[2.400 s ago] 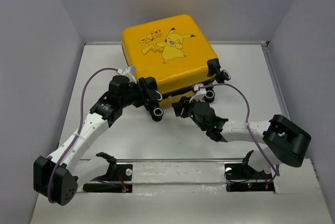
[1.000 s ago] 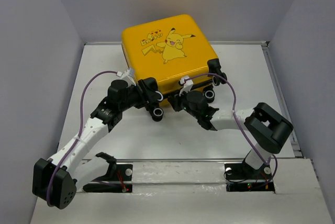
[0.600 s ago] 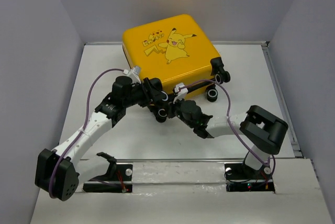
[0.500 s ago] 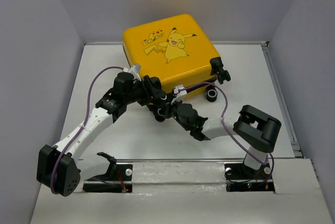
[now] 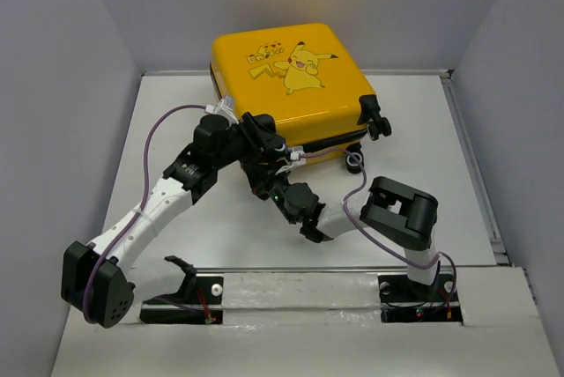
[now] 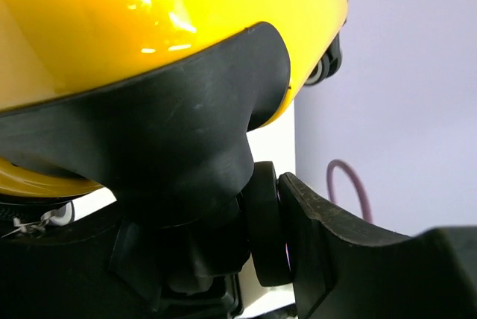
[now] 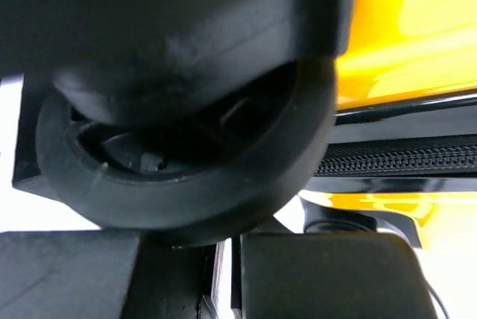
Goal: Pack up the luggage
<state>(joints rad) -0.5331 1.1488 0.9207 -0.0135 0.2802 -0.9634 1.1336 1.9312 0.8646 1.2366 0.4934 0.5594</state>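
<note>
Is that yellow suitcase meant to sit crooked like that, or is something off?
Yes, the small yellow hard-shell suitcase lies skewed to the edges of the white table. Both grippers crowd its near corner: the left gripper grips a black wheel, the right gripper is shut just beside it. No damage shows.

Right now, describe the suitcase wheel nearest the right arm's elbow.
Find the yellow hard-shell suitcase lying at the table's far side. Along its near edge, at the right end, sits a black caster wheel with a pale hub. Unlike the left-end wheel, no jaws are at it.
</note>
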